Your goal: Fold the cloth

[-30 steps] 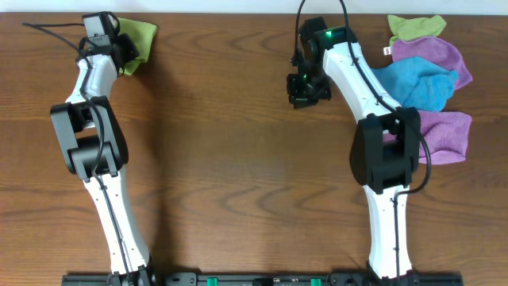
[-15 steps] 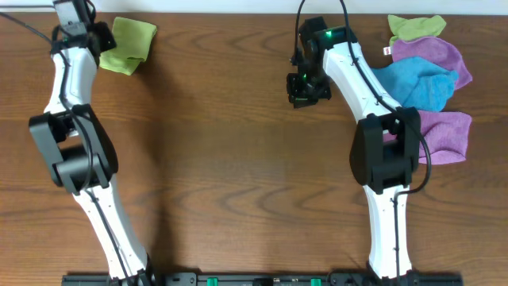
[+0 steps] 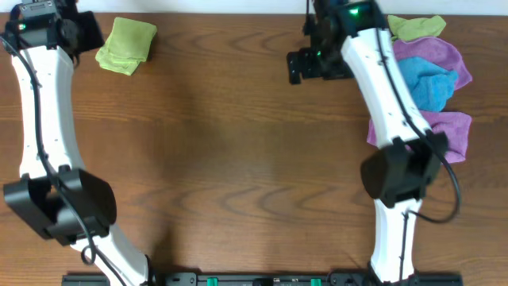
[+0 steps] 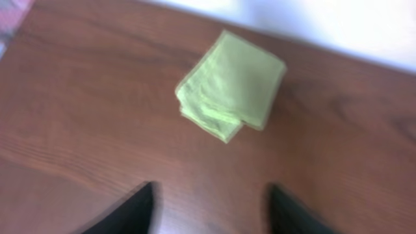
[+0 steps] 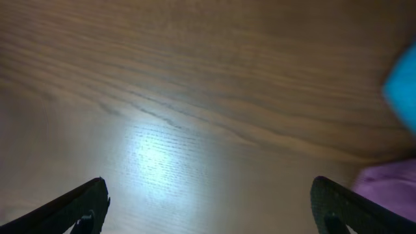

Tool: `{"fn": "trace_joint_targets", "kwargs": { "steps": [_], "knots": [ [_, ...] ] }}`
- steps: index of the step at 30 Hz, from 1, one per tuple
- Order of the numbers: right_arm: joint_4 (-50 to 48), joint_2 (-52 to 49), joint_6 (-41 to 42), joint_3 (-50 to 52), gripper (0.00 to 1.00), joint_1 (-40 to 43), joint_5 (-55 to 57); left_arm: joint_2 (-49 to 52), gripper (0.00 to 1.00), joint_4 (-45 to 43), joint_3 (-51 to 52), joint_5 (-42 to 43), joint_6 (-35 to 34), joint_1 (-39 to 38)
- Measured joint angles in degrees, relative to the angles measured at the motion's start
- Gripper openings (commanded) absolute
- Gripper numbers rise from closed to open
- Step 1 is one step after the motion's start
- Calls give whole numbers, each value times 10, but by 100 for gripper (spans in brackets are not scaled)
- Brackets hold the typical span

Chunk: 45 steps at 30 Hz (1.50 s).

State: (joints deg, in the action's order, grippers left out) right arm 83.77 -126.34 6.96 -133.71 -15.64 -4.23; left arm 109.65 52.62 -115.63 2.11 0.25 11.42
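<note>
A lime-green cloth lies folded into a small square at the table's back left; the left wrist view shows the same cloth lying flat, apart from the fingers. My left gripper hovers just left of it. In its own view the left gripper stands open, with only bare wood between its fingertips. My right gripper hangs over bare table at the back centre-right. Seen from its wrist, the right gripper is wide open and holds nothing.
A pile of loose cloths sits at the back right: a green one, a purple one, a blue one and another purple one. The blue cloth and a purple cloth edge into the right wrist view.
Both grippers went from shut to open. The left gripper let go of the green cloth and drew back to the left. The right arm swung toward the table's back edge.
</note>
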Motion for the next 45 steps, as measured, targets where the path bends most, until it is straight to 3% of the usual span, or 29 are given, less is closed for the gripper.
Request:
{"fn": "trace_joint_targets", "kwargs": {
  "steps": [11, 17, 20, 27, 31, 45],
  "knots": [
    [84, 171, -21, -2, 99, 0, 83, -220, 95, 170, 1, 0, -4, -100],
    [94, 332, -21, 37, 99, -1, 93, -373, 95, 216, 6, 0, -4, -138],
    [75, 438, -21, 119, 99, -4, 94, -460, 95, 220, 39, 0, -4, -139],
    [21, 624, -21, 376, 99, -5, 97, -644, 95, 205, 221, 0, -4, -139],
    [18, 679, -21, 452, 99, -5, 97, -686, 95, 205, 278, 0, -4, -139],
    [34, 709, -21, 457, 99, -5, 96, -707, 95, 277, 282, 0, -4, -139]
  ]
}}
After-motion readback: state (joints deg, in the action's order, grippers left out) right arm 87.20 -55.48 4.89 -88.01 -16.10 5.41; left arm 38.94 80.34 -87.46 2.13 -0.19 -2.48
